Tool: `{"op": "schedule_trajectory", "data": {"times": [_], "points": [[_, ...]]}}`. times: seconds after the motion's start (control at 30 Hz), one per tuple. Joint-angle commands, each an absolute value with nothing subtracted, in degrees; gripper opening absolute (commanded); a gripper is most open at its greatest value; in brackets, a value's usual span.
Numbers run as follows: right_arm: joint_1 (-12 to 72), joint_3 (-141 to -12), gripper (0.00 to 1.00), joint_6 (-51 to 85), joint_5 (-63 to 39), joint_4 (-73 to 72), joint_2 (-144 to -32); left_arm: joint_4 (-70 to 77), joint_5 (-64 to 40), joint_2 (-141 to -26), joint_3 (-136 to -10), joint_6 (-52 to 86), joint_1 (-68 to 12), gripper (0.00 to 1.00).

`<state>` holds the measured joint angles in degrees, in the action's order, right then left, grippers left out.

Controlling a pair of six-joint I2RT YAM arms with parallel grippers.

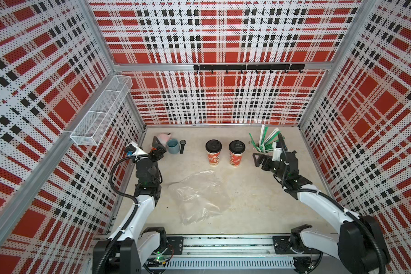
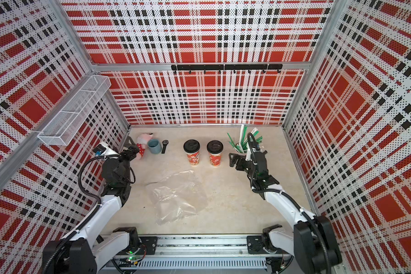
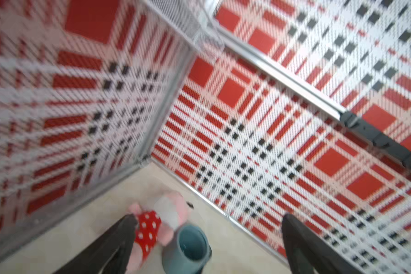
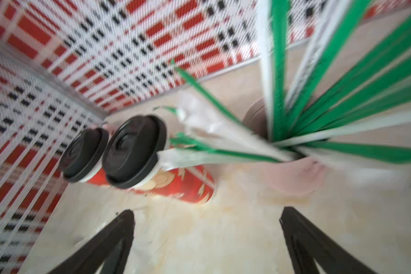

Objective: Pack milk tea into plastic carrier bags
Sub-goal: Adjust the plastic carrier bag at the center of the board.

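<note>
So, milk tea: the right-hand cup (image 1: 236,153) and the left-hand cup (image 1: 213,151) stood upright side by side toward the back of the table (image 1: 247,201), lids on, nothing wrapped round them.
Plastic carrier bags: the plastic carrier bags (image 1: 199,194) lay flat and crumpled in front of the cups, between the two arms, with neither gripper touching them.
Right gripper: the right gripper (image 1: 256,160) hung empty with its jaws spread wide, just beside the right-hand cup and pointing sideways at it, with the cup of straws (image 1: 266,140) close behind.
Left gripper: the left gripper (image 1: 157,147) was spread wide and empty too, aimed into the far left corner over the mug (image 1: 172,146) and the plush toy (image 2: 142,142), well apart from both cups.
Long axis: each cup's ran straight up, so a side-on grip across the body looked the natural fit.
Line-up: in the right wrist view the cups sat ahead and off to one side of the gap, not between the fingers.
Nearer arm: the right arm, clearly, for the cups. The bags seemed to lie more toward the left arm's side.
</note>
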<state>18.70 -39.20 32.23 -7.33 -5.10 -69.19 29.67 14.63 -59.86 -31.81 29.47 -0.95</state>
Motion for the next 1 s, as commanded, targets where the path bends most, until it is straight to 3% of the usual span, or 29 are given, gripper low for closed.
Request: {"op": "schedule_trajectory", "data": {"times": [0.0,0.1,0.27,0.33,0.43,0.77,0.97], "points": [[23.0,-44.2,1.0,35.2,-8.1,13.1,-71.5,6.4,10.5,-63.4,-39.9,32.1,-14.6,0.98],[25.1,-44.5,1.0,35.2,-6.7,14.1,-70.2,-3.7,18.5,-67.7,-45.6,34.2,-27.5,0.98],[25.6,-44.8,1.0,33.3,-6.0,16.4,-68.6,-9.1,20.6,-72.6,-47.4,40.3,-39.9,0.99],[25.6,-44.8,1.0,32.5,-4.3,18.4,-68.4,-11.6,21.9,-75.4,-48.3,42.7,-43.3,0.93],[25.5,-44.2,1.0,32.1,0.9,21.1,-67.6,-11.8,19.0,-79.8,-48.1,45.1,-44.9,0.82],[25.5,-42.6,1.0,32.2,-2.6,17.0,-67.0,-16.3,18.3,-97.4,-56.8,43.9,-48.9,0.71],[25.4,-41.7,1.0,32.7,-3.3,16.0,-66.7,-17.1,17.3,-101.6,-58.5,43.7,-48.8,0.63]]}}
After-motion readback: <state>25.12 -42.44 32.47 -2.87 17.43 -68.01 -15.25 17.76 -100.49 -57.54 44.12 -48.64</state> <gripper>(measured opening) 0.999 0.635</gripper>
